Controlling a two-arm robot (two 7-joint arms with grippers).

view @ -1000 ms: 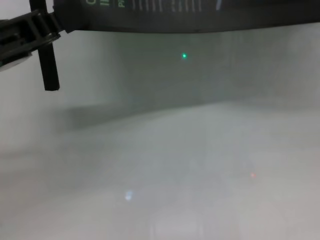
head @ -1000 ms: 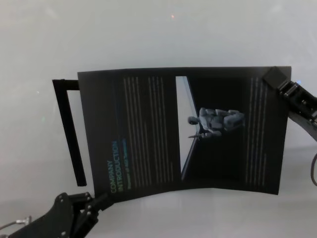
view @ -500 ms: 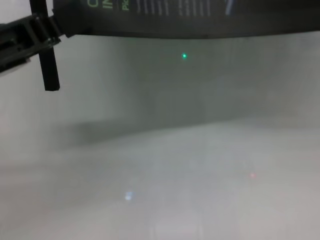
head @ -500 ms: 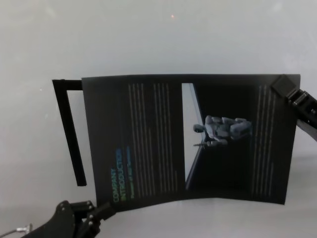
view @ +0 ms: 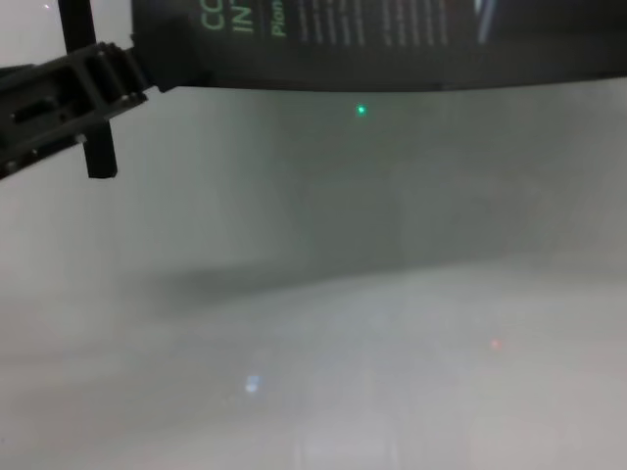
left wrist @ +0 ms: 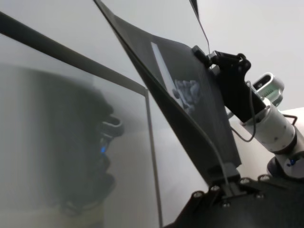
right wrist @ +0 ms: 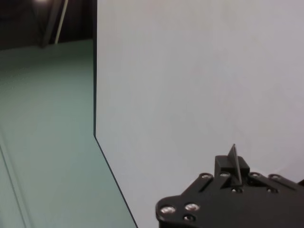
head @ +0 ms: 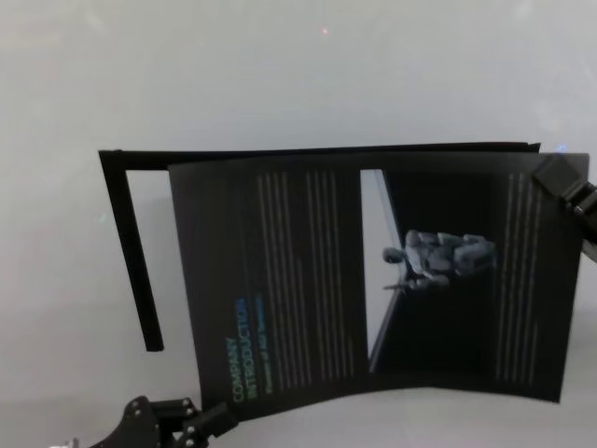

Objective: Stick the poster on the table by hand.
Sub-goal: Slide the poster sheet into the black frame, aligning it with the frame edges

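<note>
Poster [head: 373, 280] above table [head: 280, 75] (frame [head: 131, 252] left).

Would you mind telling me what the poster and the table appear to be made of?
Poster: thin, flexible printed sheet, likely paper or film, since its near edge bows between the left gripper and right gripper. Table: smooth pale grey-white surface, probably laminate, slightly glossy with soft reflections.

A thin black L-shaped frame bar [head: 131, 245] lies on the left of the pale grey glossy surface, 1 small red light dot [head: 325, 31] glowing far off and 1 green light dot [view: 361, 110] nearer, with soft grey shadow across the near part.
</note>
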